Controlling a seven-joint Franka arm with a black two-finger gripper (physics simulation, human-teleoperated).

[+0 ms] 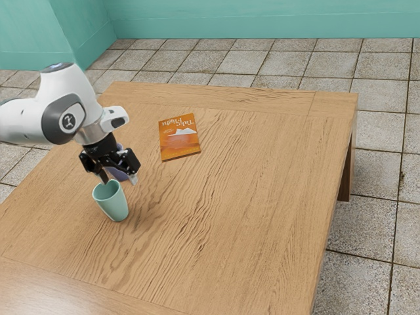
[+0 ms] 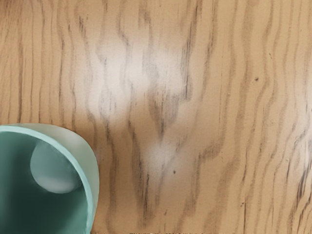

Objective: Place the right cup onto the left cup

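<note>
In the exterior view, I have the fingers spread, low over the table. The green cup stands just beside them, nearer the camera; the purple cup is partly hidden behind them. An orange book lies farther off.

In the wrist view, I look down into the green cup's open mouth, wood grain around it.
</note>
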